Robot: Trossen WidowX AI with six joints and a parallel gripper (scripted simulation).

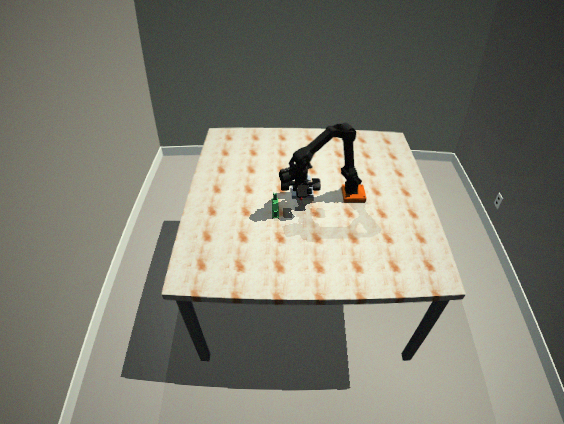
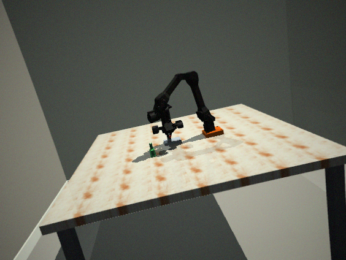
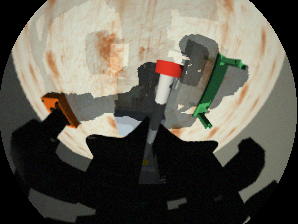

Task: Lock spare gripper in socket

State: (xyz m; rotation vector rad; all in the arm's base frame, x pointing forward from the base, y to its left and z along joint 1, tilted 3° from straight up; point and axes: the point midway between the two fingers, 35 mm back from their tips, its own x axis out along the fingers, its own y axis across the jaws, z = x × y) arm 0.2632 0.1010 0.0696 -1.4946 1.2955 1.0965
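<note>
The lock pin, with a red head and white shaft (image 3: 163, 89), runs between my fingertips in the wrist view. My gripper (image 3: 149, 119) (image 2: 169, 135) is shut on the pin, low over the table. A pale blue part (image 3: 128, 126) (image 2: 176, 140) lies under and behind my fingers, mostly hidden. I cannot tell whether the pin touches it. A green part with a long bar and short prongs (image 3: 213, 85) (image 1: 275, 207) (image 2: 152, 151) stands apart, to the left of my gripper in the top and exterior views.
The orange arm base (image 1: 354, 194) (image 2: 213, 132) (image 3: 60, 109) stands right of the gripper in the top and exterior views. The arm arches over the patterned table (image 1: 320, 280) (image 2: 184, 187). Arm shadows fall around the green part and darken the area beside the pin.
</note>
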